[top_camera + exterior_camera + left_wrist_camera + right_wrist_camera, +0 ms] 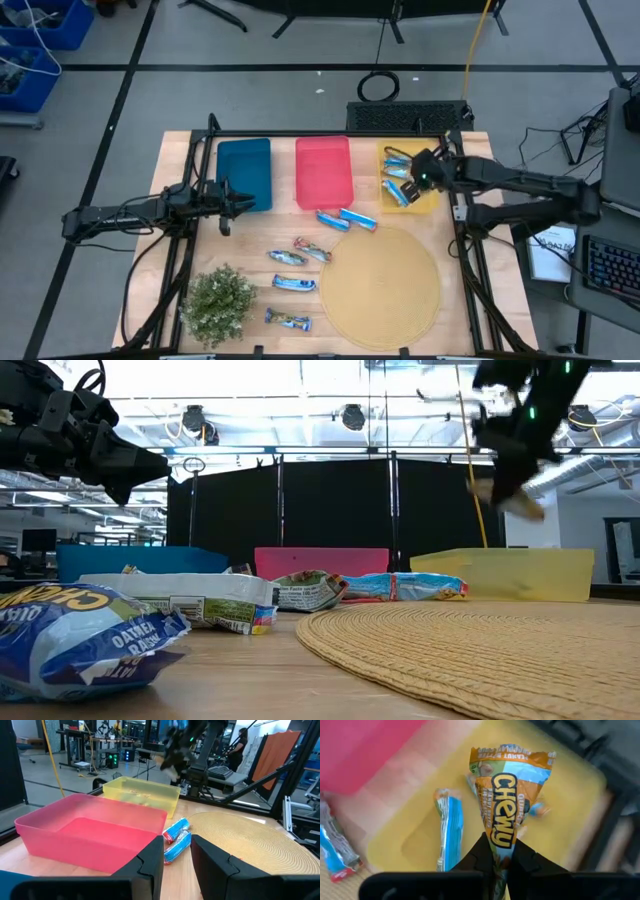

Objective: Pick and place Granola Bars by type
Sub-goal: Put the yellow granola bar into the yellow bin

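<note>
My right gripper [411,187] hangs above the yellow bin [432,203], shut on an orange and blue granola bar [507,795]. More bars lie in that bin, one of them blue [449,827]. Several blue and white bars lie flat on the table: two [345,218] in front of the red bin [323,172] and others [294,284] left of the round woven mat [385,283]. My left gripper [236,203] is open and holds nothing; it hovers by the blue bin [245,172], and its fingers [150,865] point toward the red bin. My right gripper pinches the orange and blue bar by one end of its wrapper [500,851] between the two fingers, coming from above. The bar is lifted clear and hangs below the fingers [520,505] over the yellow bin.
A green leafy plant [218,303] stands at the table's near left corner. The three bins stand in a row along the far side. Dark frame rails [462,250] run along the table's left and right edges. The mat covers the near right part.
</note>
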{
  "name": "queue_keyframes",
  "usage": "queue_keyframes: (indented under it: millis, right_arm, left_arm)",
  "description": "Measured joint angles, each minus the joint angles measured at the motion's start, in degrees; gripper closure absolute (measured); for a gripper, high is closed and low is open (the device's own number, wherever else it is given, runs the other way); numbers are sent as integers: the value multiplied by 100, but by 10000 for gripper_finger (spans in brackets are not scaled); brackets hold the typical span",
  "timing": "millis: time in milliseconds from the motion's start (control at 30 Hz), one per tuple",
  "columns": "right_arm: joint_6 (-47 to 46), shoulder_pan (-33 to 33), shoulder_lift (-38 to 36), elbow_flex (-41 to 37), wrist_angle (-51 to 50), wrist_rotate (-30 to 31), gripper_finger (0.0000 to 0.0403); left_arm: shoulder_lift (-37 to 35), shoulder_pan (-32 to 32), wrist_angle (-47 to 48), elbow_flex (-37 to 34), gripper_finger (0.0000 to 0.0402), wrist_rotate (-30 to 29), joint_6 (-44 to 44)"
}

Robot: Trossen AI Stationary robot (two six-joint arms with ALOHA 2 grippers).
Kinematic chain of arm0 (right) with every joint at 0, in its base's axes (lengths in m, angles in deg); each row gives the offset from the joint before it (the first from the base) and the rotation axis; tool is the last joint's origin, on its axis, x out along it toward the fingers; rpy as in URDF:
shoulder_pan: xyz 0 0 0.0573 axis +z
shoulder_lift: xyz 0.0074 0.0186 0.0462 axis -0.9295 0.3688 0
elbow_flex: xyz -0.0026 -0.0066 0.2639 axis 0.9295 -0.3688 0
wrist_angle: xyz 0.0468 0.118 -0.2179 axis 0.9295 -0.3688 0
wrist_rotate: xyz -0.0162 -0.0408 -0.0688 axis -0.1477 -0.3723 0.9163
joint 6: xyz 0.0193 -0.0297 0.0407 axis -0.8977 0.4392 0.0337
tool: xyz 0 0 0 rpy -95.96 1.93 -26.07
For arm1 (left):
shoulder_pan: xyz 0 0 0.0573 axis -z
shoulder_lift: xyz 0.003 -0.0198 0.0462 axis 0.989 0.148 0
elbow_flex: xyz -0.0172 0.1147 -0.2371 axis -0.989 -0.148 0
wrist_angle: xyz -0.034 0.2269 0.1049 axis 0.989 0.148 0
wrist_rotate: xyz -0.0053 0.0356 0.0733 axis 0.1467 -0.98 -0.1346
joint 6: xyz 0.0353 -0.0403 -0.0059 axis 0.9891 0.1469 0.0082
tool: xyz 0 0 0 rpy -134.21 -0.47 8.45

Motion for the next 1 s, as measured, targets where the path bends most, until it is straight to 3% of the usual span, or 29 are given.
queue_keyframes:
  millis: [200,367,833,1000]
  right_arm:
    - [674,-1329,-206,-1207,1560,-1179,387]
    - [830,-1886,-128,-1633,1596,-1550,387]
    - [157,-1963,-148,-2080,1763,-1814,317]
    - [472,-1672,-626,-2482,2983,-2192,304]
  left_arm:
    - [0,0,0,-1,298,0,0]
    - [0,1,0,0,298,0,0]
    - [0,1,0,-2,298,0,0]
    - [0,-1,0,0,298,0,2]
